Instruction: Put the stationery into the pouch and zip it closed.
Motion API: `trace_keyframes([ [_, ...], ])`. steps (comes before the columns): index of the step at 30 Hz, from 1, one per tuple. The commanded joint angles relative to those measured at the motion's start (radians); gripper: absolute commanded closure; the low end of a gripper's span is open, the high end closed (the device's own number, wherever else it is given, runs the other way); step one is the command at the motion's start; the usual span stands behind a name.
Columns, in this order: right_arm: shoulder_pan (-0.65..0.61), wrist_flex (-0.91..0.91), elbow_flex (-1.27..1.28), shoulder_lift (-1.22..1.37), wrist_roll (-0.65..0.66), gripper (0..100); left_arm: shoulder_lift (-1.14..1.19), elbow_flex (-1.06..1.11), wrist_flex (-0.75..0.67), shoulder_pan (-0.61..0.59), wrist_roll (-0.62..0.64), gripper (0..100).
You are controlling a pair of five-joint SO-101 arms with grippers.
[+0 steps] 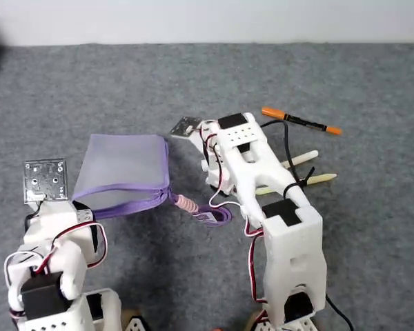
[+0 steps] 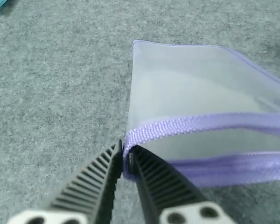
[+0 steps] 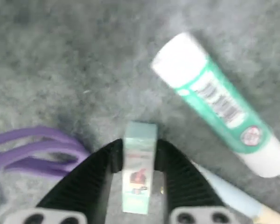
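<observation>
From above, a translucent purple zip pouch (image 1: pixel 124 169) lies on the grey surface (image 1: pixel 90 89), left of middle; the left wrist view shows left fingers (image 2: pixel 100 177) pinching its zipper corner, and the right wrist view shows right fingers (image 3: pixel 95 177) clamping a small pale-green eraser (image 3: pixel 139 186).

On the bench (image 1: pixel 69 89), the pouch (image 1: pixel 124 172) lies left of centre in the high view, its lower-left corner pinched in the left tool (image 2: pixel 126 151). A pen (image 1: pixel 300 121) lies at upper right, with two pencils (image 1: pixel 300 159) below it beside the right arm (image 1: pixel 262 186). The right tool (image 3: pixel 139 145) grips an eraser (image 3: pixel 140 175), with a glue stick (image 3: pixel 219 105) near it.
</observation>
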Motion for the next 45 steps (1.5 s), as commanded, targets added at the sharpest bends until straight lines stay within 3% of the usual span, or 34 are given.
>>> trace_keyframes([
  [1,-0.010,0.096,-0.089,-0.021,-0.002,99.0,0.014,-0.093,0.000,0.002,0.015,99],
  [8,-0.008,0.242,-0.107,-0.209,-0.021,99.0,0.133,-0.262,0.089,0.002,0.025,99],
  [13,-0.010,0.305,-0.107,-0.403,-0.124,99.0,0.308,-0.435,0.123,0.003,0.087,99],
  [17,-0.013,0.344,-0.107,-0.550,-0.292,99.0,0.460,-0.545,0.164,0.048,0.103,99],
  [21,-0.016,0.351,-0.107,-0.685,-0.485,99.0,0.577,-0.648,0.207,0.147,0.207,99],
  [28,-0.147,0.302,-0.107,-0.918,-0.678,99.0,0.736,-0.754,0.204,0.227,0.301,99],
  [33,-0.226,0.140,-0.100,-1.063,-0.852,99.1,0.809,-0.796,0.203,0.222,0.305,99],
  [39,-0.272,-0.191,0.063,-1.112,-0.864,99.1,0.821,-0.817,0.203,0.224,0.305,99],
  [45,-0.308,-0.668,0.362,-1.208,-0.858,99.1,0.821,-0.817,0.201,0.221,0.305,99],
])
